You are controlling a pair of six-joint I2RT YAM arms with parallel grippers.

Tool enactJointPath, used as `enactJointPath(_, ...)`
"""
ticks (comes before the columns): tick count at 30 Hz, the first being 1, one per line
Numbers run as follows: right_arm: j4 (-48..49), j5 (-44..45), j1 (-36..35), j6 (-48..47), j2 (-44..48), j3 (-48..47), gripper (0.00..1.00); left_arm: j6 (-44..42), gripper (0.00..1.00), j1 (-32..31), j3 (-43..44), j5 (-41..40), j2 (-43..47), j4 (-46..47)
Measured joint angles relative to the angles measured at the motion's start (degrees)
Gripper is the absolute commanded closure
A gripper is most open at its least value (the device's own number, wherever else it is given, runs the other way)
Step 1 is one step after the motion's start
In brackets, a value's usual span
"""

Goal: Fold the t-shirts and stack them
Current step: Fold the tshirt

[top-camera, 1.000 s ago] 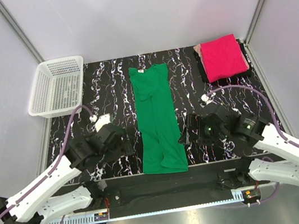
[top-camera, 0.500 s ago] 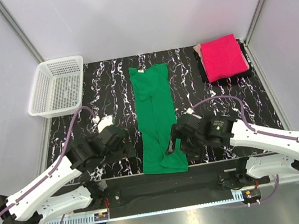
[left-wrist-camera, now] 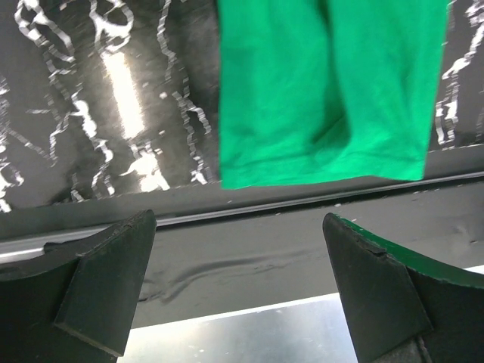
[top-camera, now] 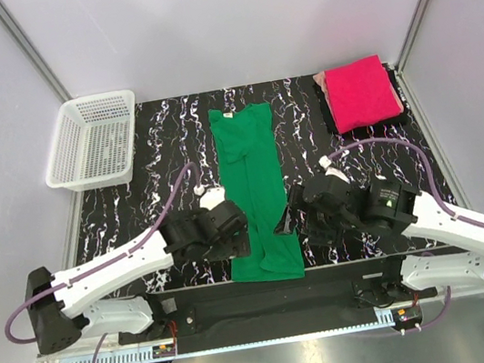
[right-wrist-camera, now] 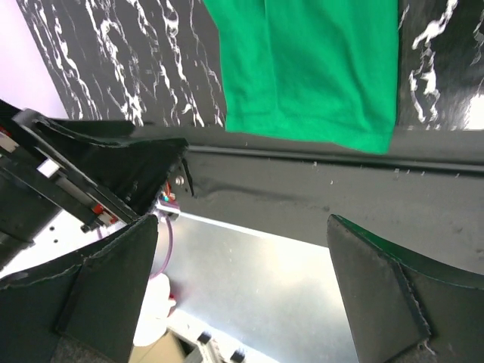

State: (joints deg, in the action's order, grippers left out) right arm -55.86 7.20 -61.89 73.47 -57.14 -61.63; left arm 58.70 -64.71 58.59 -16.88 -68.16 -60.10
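green t-shirt (top-camera: 254, 189) | hot pink t-shirt (top-camera: 361, 92) | white basket (top-camera: 92, 139) | black white-veined table (top-camera: 164, 157)

Black marbled table (top-camera: 163, 148), green t-shirt (top-camera: 254, 180), pink t-shirt (top-camera: 362, 93), white basket (top-camera: 62, 153)

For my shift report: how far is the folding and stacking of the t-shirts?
Done: the pink t-shirt lies folded at the far right corner. In hand: the green t-shirt is a long strip; the left gripper and right gripper hang open by its near hem. Left: fold it shorter, stack it.
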Motion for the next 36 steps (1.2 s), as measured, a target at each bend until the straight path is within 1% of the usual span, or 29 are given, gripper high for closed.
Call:
enactJointPath(7,-0.98,-0.28,4.81,-6.49,-4.42,-2.67,0.0,0.02,0.01,-0.11,3.85,-0.85,-2.78,0.39)
enactJointPath(10,-0.35,-3.67,9.42,-10.14,-5.31,-2.23,0.12,0.24,0.01,-0.11,4.72,-1.88,-3.04,0.02)
enactJointPath(12,0.48,-7.13,13.57,-12.5,-5.49,-1.2,0.25,0.87,0.01,-0.11,5.35,-2.91,-3.39,-0.66)
enactJointPath(14,0.68,-9.44,16.33,-14.53,-6.4,-0.68,0.25,1.73,0.01,-0.09,5.95,-3.5,-4.02,-1.42)
enactJointPath(16,0.81,-10.99,16.94,-16.44,-7.69,-0.72,0.21,2.47,0.01,-0.09,6.32,-3.63,-4.83,-2.01)
enactJointPath(17,0.81,-11.5,16.94,-17.27,-8.26,-0.72,0.2,2.78,0.01,-0.09,6.4,-3.67,-5.18,-2.19)
enactJointPath(19,0.66,-12.13,16.96,-19.12,-8.9,-0.92,0.22,3.26,0.01,-0.09,6.71,-3.89,-5.84,-2.99)
enactJointPath(20,0.63,-12.44,17.07,-19.98,-9.09,-1.25,0.25,3.43,0.01,-0.09,6.91,-4.11,-5.92,-3.3)
enactJointPath(21,0.57,-12.59,17.07,-20.83,-9.31,-1.73,0.3,3.74,0.01,-0.09,7.08,-4.42,-5.92,-3.41)
enactJointPath(22,0.59,-12.83,17.07,-21.88,-9.64,-2.45,0.69,4.09,0.01,0.04,7.3,-4.72,-5.9,-3.56)
enactJointPath(23,0.63,-12.9,17.07,-23.21,-10.03,-3.32,0.76,4.39,0.01,0.26,7.41,-4.98,-5.9,-3.54)
enactJointPath(24,0.7,-12.94,17.07,-23.82,-10.51,-4.22,0.77,4.7,0.01,0.5,7.43,-5.16,-5.88,-3.52)
enactJointPath(25,0.72,-12.94,17.07,-24.7,-11.08,-5.03,0.7,4.92,0.01,0.87,7.43,-5.29,-5.86,-3.61)
enactJointPath(27,1.09,-12.94,17.14,-26.32,-12.15,-6.1,0.64,5.27,0.01,1.62,7.43,-5.49,-5.79,-3.63)
enactJointPath(28,1.25,-12.94,17.16,-27.43,-12.72,-6.29,0.59,5.38,0.01,1.97,7.43,-5.55,-5.77,-3.63)
enactJointPath(29,1.44,-12.92,17.16,-28.15,-13.07,-6.32,0.37,5.42,0.01,2.25,7.43,-5.6,-5.75,-3.65)
enactJointPath(31,1.51,-12.79,17.2,-29.9,-14.01,-6.27,0.38,5.4,0.01,2.54,7.43,-5.57,-5.75,-3.63)
enactJointPath(33,1.53,-12.83,17.31,-31.61,-14.58,-6.1,0.46,5.29,0.01,2.69,7.43,-5.25,-5.75,-3.63)
enactJointPath(34,1.68,-12.94,17.38,-32.22,-14.75,-5.77,0.47,5.18,0.01,2.86,7.39,-4.87,-5.77,-3.61)
enactJointPath(36,2.08,-13.6,17.4,-32.96,-15.12,-4.39,0.43,4.9,0.01,3.15,7.06,-4.17,-5.86,-3.48)
